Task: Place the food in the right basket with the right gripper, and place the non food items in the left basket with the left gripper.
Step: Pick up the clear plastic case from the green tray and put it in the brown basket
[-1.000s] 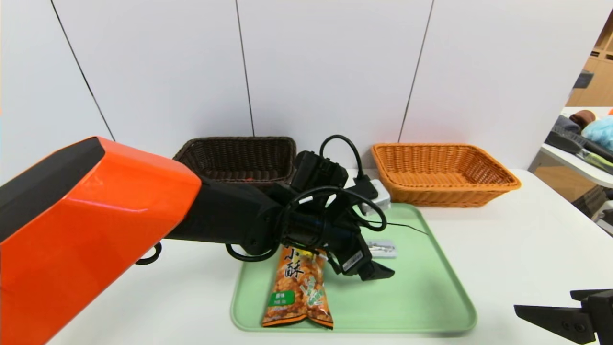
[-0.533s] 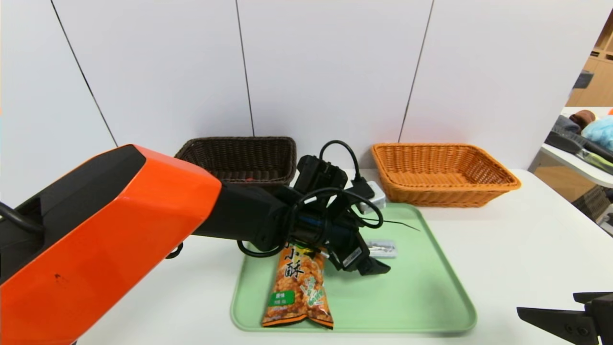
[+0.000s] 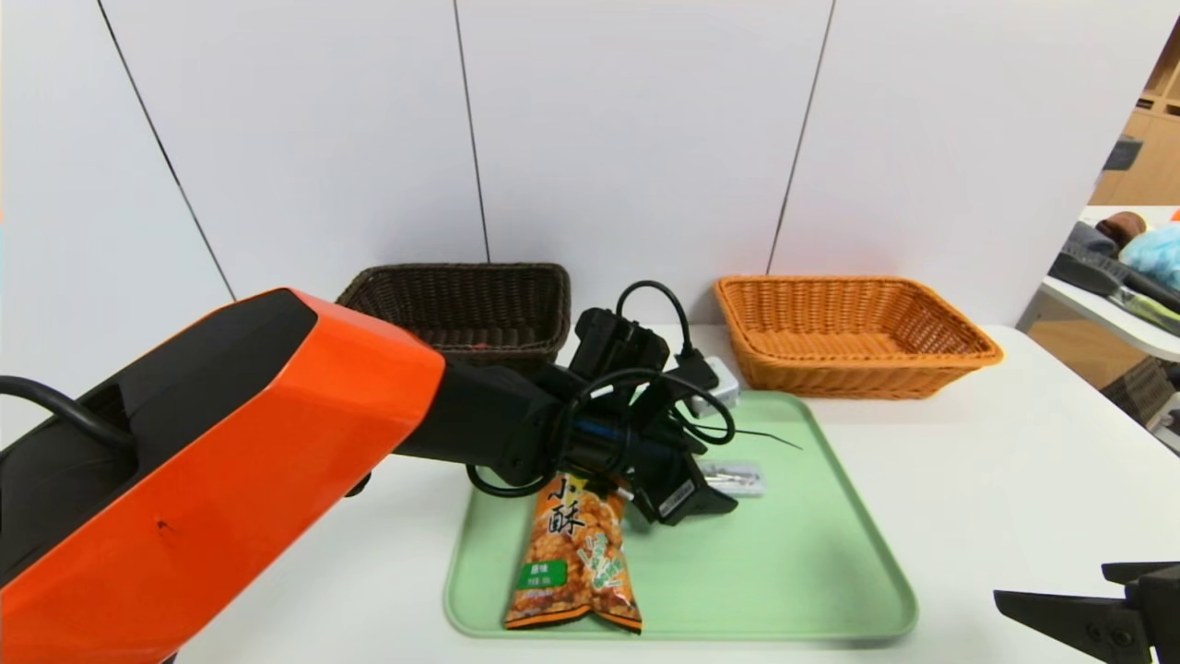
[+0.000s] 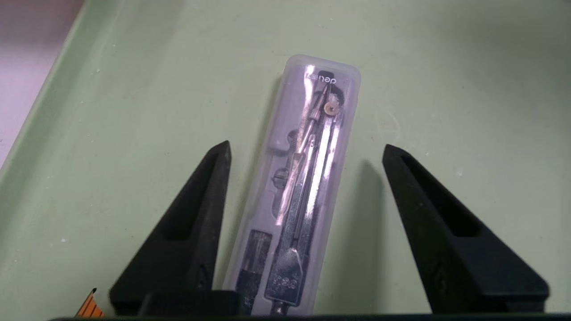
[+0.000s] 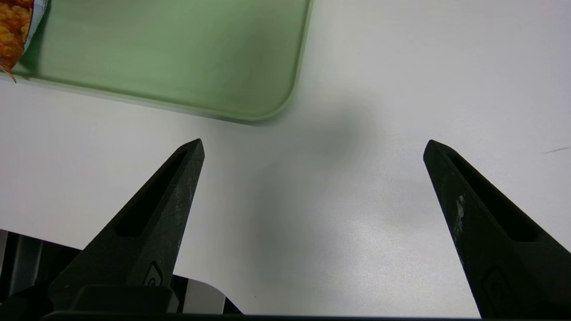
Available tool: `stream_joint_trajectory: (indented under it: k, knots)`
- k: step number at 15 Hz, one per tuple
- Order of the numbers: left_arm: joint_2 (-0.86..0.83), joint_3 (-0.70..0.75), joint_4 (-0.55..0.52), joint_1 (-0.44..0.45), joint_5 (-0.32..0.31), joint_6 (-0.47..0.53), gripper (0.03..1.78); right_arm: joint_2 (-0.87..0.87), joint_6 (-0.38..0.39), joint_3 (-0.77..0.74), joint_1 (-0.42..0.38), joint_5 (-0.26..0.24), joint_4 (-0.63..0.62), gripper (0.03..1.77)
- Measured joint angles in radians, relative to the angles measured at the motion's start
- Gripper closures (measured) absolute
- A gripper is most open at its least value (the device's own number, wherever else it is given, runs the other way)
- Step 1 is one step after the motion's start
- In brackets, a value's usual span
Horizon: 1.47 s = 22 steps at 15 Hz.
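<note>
Compass case (image 4: 308,178) on green tray (image 3: 784,572), between wide-spread fingers of reaching left claw (image 4: 308,151), ungripped.

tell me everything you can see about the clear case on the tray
The clear case is a long, frosted plastic box with rounded corners, shut, lying flat on the green tray. Inside shows a metal drawing compass and small spare parts. The open left gripper straddles it, one finger on each side, not touching it. In the head view it lies to the right of the snack bag.

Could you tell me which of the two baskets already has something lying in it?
The brown basket: a small red thing shows at its bottom. The orange basket shows only bare weave.
</note>
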Motion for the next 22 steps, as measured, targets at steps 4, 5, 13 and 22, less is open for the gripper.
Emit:
stream_joint_trajectory:
  k: [4, 5, 13, 22]
  knots:
    - [0.008, -0.001, -0.005, 0.0, 0.0, 0.002, 1.15, 0.0, 0.0, -0.001, 0.0, -0.003, 0.0, 0.1]
    - [0.008, -0.001, -0.007, 0.0, 0.0, 0.003, 1.25, 0.0, 0.0, -0.002, 0.0, -0.002, -0.001, 0.1]
    - [-0.019, 0.0, -0.005, 0.0, 0.002, 0.001, 1.25, 0.0, -0.001, -0.007, 0.0, 0.002, -0.002, 0.1]
    - [-0.134, -0.052, -0.005, 0.007, 0.103, -0.126, 1.25, 0.001, -0.001, -0.009, 0.0, 0.002, -0.007, 0.1]
